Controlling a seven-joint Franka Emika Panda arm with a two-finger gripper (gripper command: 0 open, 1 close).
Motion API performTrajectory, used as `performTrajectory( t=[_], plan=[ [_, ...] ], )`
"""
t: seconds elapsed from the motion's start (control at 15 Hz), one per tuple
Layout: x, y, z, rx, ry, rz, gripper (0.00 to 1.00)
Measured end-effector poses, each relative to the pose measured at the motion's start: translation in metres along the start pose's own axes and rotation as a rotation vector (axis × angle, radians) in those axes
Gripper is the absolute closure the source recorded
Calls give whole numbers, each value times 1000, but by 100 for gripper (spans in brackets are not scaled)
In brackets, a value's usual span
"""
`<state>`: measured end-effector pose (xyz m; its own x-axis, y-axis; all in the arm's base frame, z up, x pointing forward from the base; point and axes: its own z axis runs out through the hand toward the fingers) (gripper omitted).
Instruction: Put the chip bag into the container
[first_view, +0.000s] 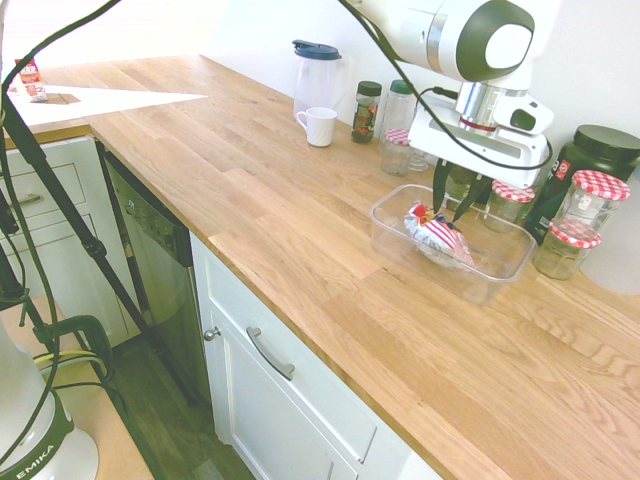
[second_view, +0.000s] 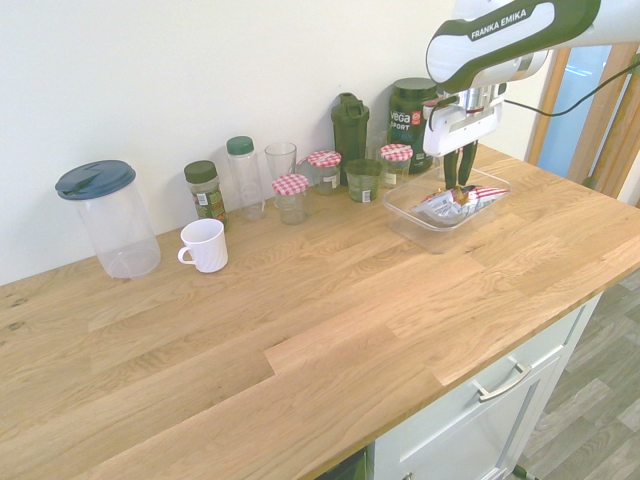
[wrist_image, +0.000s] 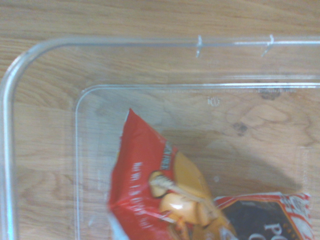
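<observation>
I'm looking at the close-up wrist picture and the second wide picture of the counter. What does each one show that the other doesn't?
Only the wrist view shows the chip bag up close: its red film, yellow printed pieces and small white lettering, plus the container's rounded corner.

Only the second exterior view shows the end effector open just above the bag, the white mug, the lidded pitcher and the jars with red-checkered lids along the wall.

Both show the bag lying inside the clear container on the wooden counter.
</observation>
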<state>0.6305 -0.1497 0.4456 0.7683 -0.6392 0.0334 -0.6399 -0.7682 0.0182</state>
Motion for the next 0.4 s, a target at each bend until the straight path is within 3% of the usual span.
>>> performTrajectory(
  t=[0.4],
  plan=[
    [-65, -15, -69, 39, 67, -32, 0]
  ],
)
